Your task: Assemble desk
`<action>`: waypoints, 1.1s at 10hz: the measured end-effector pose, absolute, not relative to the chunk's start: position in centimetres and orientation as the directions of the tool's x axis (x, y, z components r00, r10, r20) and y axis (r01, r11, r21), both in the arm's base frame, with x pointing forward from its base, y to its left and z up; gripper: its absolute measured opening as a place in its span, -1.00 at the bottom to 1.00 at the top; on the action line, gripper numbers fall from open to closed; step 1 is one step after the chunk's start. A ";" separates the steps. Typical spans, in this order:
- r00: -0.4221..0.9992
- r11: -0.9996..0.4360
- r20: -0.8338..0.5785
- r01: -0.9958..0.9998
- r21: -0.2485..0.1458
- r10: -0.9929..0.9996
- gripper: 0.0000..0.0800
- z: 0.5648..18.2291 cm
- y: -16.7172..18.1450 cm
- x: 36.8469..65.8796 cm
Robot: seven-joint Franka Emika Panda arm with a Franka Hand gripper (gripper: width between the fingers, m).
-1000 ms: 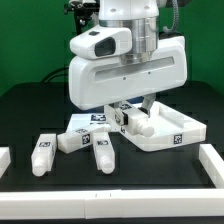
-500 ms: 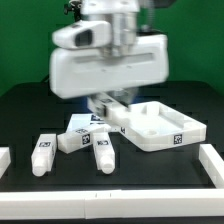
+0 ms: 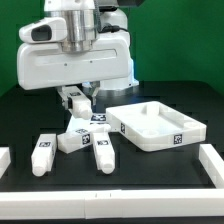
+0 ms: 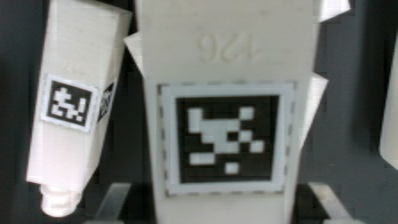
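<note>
While the tool (image 3: 76,100) hangs over the exterior view's left half of the surface (image 3: 150,178), I read its jaws as clamped on one leg (image 4: 222,110). The wrist view shows that leg filling the gap between the two dark fingers (image 4: 118,198), tag face toward the camera.

My judgement is that the step in hand is carrying a leg away from the top, with none yet mounted that I can see. The next move calls for carrying it further left, away from the top (image 3: 146,139), without letting it tilt in the grip.

The top sits on the exterior view's right, well apart from the tool. It is a white rectangular tray lying rim up with a tag on its front wall. I cannot make out its corner sockets.

Three spare legs (image 3: 72,140) lie on the surface below the tool. They are short white blocks with tags.
</note>
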State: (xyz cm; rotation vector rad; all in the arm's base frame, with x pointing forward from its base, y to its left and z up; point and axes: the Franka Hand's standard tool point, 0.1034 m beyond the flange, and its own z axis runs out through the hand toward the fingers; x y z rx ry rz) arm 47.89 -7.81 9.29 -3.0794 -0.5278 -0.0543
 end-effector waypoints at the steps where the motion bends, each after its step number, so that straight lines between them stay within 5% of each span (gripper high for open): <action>1: 0.942 -0.943 0.037 0.333 -0.011 0.332 -0.29 9.3 -7.8 47.9; 6: 0.981 -0.981 0.037 0.191 0.023 0.191 -0.29 6.0 -17.0 41.8; 10: 0.982 -0.983 0.028 0.185 0.019 0.185 -0.29 5.6 -17.0 41.6; 11: 0.990 -0.990 0.021 0.141 0.022 0.142 -0.29 4.1 -18.8 40.4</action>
